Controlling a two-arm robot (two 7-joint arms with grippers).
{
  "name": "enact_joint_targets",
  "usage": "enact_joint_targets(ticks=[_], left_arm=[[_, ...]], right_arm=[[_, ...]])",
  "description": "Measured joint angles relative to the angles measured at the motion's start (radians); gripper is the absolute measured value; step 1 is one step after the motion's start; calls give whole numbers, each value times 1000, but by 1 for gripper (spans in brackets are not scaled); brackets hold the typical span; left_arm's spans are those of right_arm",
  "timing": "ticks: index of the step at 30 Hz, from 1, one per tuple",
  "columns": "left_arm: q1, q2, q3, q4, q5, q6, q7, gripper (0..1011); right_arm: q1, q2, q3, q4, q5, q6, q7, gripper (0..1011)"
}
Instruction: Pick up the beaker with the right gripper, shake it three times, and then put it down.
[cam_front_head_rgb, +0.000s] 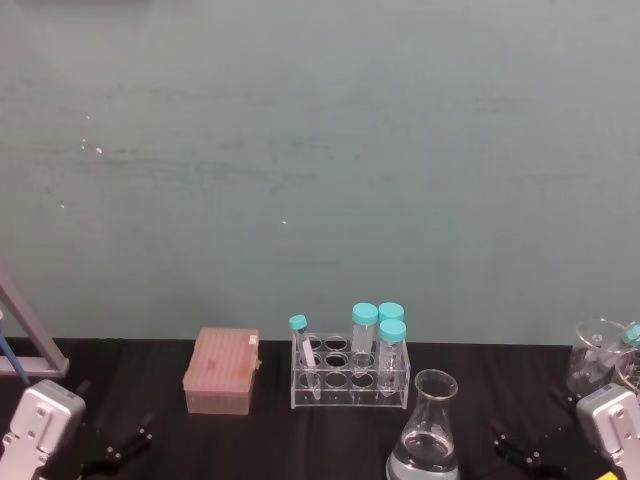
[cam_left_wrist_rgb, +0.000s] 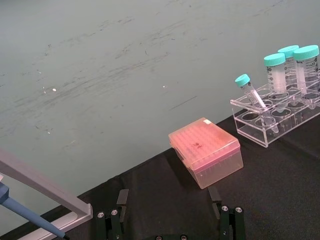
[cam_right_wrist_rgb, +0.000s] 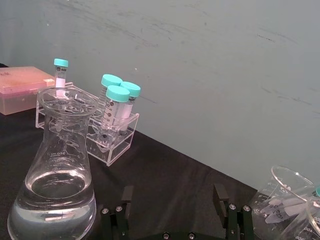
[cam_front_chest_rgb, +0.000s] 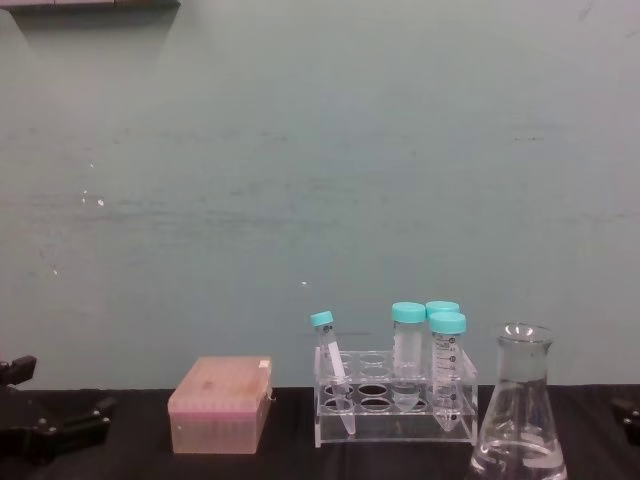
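— Gaping wide, are the right gripper's (cam_right_wrist_rgb: 172, 196) fingers (cam_right_wrist_rgb: 126, 197)?
— Yes, spread apart with nothing between them, low over the black table (cam_right_wrist_rgb: 165, 165). The beaker (cam_right_wrist_rgb: 55, 170) stands upright near it, toward the robot's left, part-filled with clear liquid, in front of the tube rack (cam_right_wrist_rgb: 117, 147).
— And the left gripper (cam_left_wrist_rgb: 169, 197)?
— Spread too, near the pink box (cam_left_wrist_rgb: 205, 150).

Left arm ends in the left claw (cam_left_wrist_rgb: 170, 222): black metal, two angular fingers (cam_left_wrist_rgb: 115, 220), bright round screw heads on each. The right claw (cam_right_wrist_rgb: 175, 217): same black build, silver screws. Behind each claw, a pale grey round-cornered box: left wrist housing (cam_front_head_rgb: 40, 418), right wrist housing (cam_front_head_rgb: 612, 422).
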Motion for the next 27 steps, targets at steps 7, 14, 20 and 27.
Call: enact_joint_targets(ticks=[7, 14, 20, 27], left_arm=[[0, 0, 0, 0, 0, 0, 0, 1000], [0, 0, 0, 0, 0, 0, 0, 1000], [0, 0, 0, 0, 0, 0, 0, 1000], [0, 0, 0, 0, 0, 0, 0, 1000]], right_arm=[[0, 0, 0, 0, 0, 0, 0, 1000], [0, 0, 0, 0, 0, 0, 0, 1000], [0, 0, 0, 0, 0, 0, 0, 1000], [0, 0, 0, 0, 0, 0, 0, 1000]])
